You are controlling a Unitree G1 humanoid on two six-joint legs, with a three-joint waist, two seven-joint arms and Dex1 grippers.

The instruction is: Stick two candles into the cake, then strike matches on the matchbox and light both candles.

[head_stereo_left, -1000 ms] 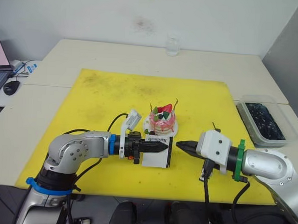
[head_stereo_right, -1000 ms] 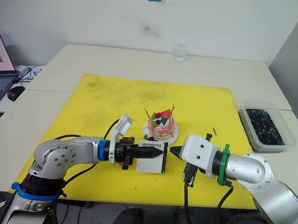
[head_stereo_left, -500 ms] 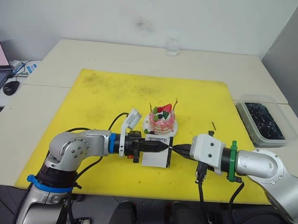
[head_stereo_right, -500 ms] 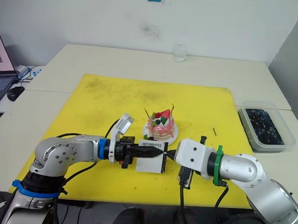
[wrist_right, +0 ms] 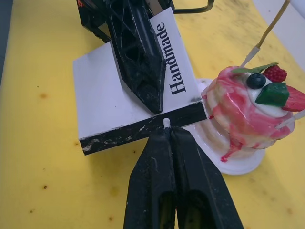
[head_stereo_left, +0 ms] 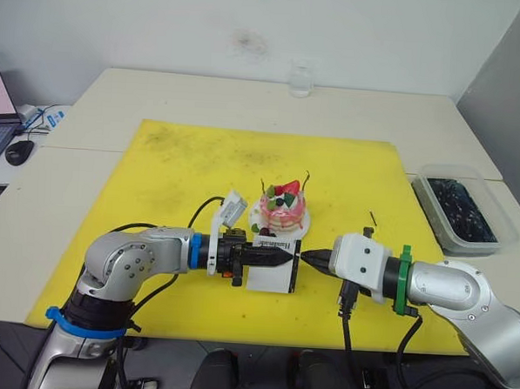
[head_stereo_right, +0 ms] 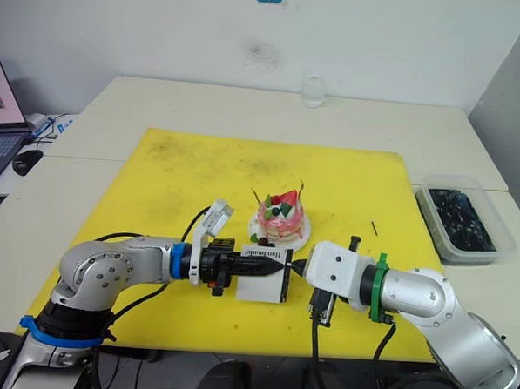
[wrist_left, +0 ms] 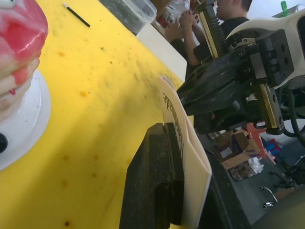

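Both candles [wrist_right: 271,27] stand in the cake [head_stereo_left: 283,210]; lighting is left; my left claw [head_stereo_left: 274,255] is clenched on the matchbox [wrist_right: 121,102], just in front of the cake; my right claw [wrist_right: 167,136] pinches a match [wrist_right: 166,122], tip at the black strip; cake crowds behind, open mat [head_stereo_left: 200,165] elsewhere.

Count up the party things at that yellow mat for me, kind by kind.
cake: 1
white plate: 1
candles: 2, both stuck in the cake
matchbox: 1
matches: 2, one lying loose, one in the right gripper
Total: 7
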